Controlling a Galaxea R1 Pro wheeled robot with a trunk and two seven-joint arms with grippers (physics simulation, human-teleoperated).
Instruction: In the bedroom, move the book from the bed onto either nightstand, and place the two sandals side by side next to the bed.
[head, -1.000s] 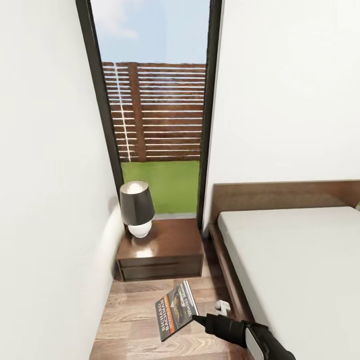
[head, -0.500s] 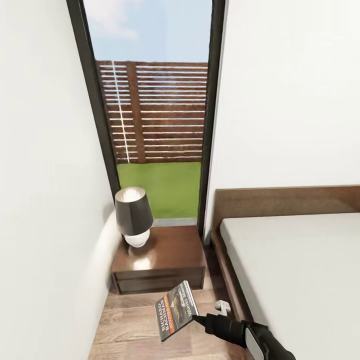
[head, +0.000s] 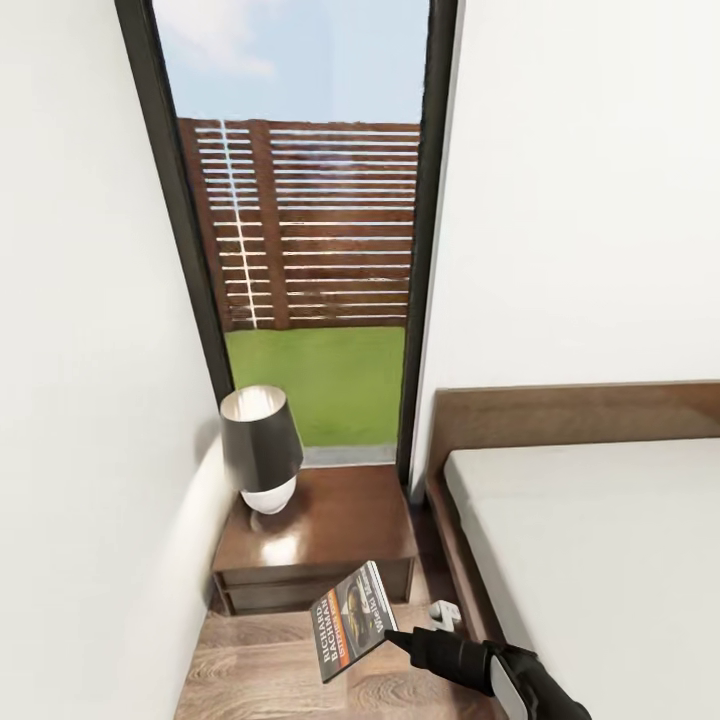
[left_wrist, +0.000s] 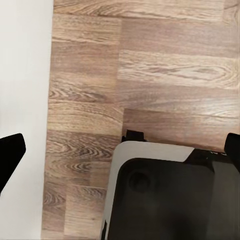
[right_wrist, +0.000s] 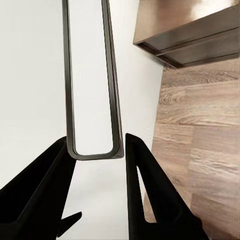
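My right gripper is shut on the book, a thin paperback with an orange band, holding it by one edge, tilted, above the wood floor in front of the nightstand. In the right wrist view the book stands edge-on between the black fingers, and the nightstand lies beyond. The bed with its off-white mattress is at the right. My left gripper hangs open over the floor with nothing in it. The sandals are out of view.
A dark-shaded lamp stands on the nightstand's left half; its right half is bare. A tall dark-framed window is behind it. A white wall closes the left side of a narrow strip of floor. The robot's base is below the left gripper.
The whole picture has shifted, so the camera has moved: the nightstand and lamp sit lower and nearer the left. The book and right gripper keep their place in view.
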